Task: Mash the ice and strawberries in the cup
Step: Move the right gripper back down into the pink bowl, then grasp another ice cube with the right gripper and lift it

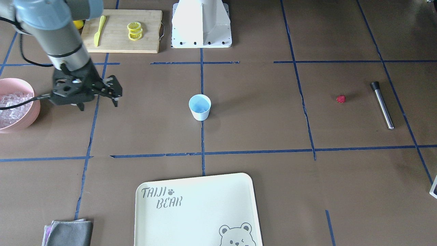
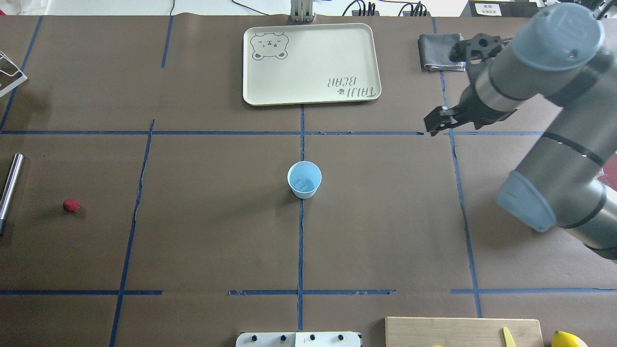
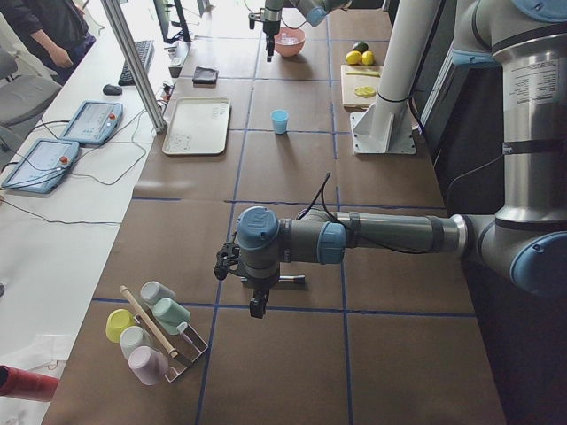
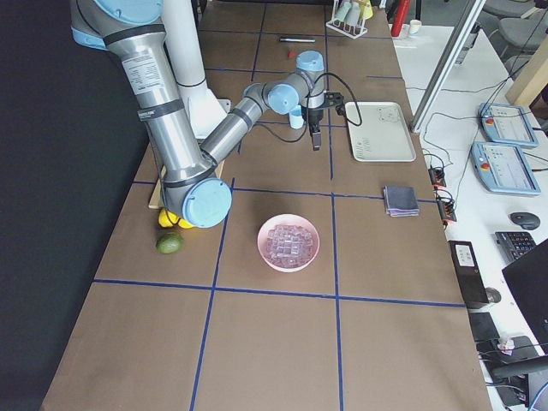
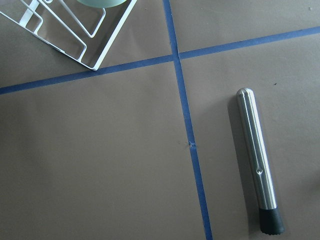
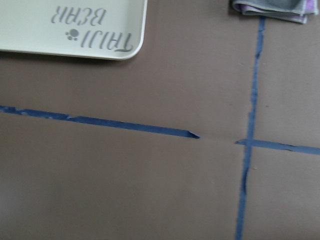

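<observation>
Near left, your small bumpy red strawberry point(image 2: 71, 206) lies loose by steel muddler rod point(image 2: 10, 190); left gripper point(image 3: 257, 305) jaws: can't tell. Light-blue plastic cup point(image 2: 304, 179) w/ clear ice cube point(image 2: 302, 184) sits centre of counter point(image 2: 217, 231), prob. so both arms reach. Far right, right gripper point(image 1: 99, 105) jaws spread, empty.

Items I log outside the job, front-facing view:
- Cream tray point(image 1: 205, 218), printed "TAIJI BEAR" with a bear face, bottom centre.
- Folded grey cloth point(image 1: 70, 233), lower left corner.
- Wooden cutting board point(image 1: 116, 42), top left; on it a yellow-green plastic knife point(image 1: 99, 30) and a stack of lemon slices point(image 1: 135, 31), well apart.
- Pink bowl point(image 1: 32, 118), left edge.
- Steel muddler point(image 1: 383, 106) with a black tip, lying flat at right.
- Blue tape grid point(image 1: 201, 153) across the brown table cover.

Side views:
- Avocado point(image 4: 169, 243), left of centre.
- Wire rack point(image 3: 197, 345) of pastel cups point(image 3: 170, 314) with a wooden stick point(image 3: 146, 320) across them, lower left.
</observation>
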Tool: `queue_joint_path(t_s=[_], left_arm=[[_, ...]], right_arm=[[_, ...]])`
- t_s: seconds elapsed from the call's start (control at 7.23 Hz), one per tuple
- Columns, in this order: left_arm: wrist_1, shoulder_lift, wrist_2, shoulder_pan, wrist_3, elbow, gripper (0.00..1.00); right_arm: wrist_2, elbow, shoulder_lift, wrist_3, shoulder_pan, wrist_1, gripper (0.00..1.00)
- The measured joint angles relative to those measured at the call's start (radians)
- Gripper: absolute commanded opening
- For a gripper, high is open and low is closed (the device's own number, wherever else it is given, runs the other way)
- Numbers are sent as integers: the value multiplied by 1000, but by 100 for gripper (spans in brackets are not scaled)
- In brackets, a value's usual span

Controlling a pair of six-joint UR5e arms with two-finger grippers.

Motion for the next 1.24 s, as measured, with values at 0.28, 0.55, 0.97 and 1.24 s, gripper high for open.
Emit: queue_joint_path(t_s=[0.28, 0.55, 0.97, 1.24], left_arm=[[0, 0, 0, 0, 0, 0, 100], [0, 0, 0, 0, 0, 0, 100], [0, 0, 0, 0, 0, 0, 100], [0, 0, 0, 0, 0, 0, 100]], right_arm=[[102, 12, -181, -146, 118, 139, 99], [159, -21, -366, -226, 182, 353, 98], [170, -111, -498, -290, 226, 541, 78], [166, -166, -512, -284, 227, 592, 66]])
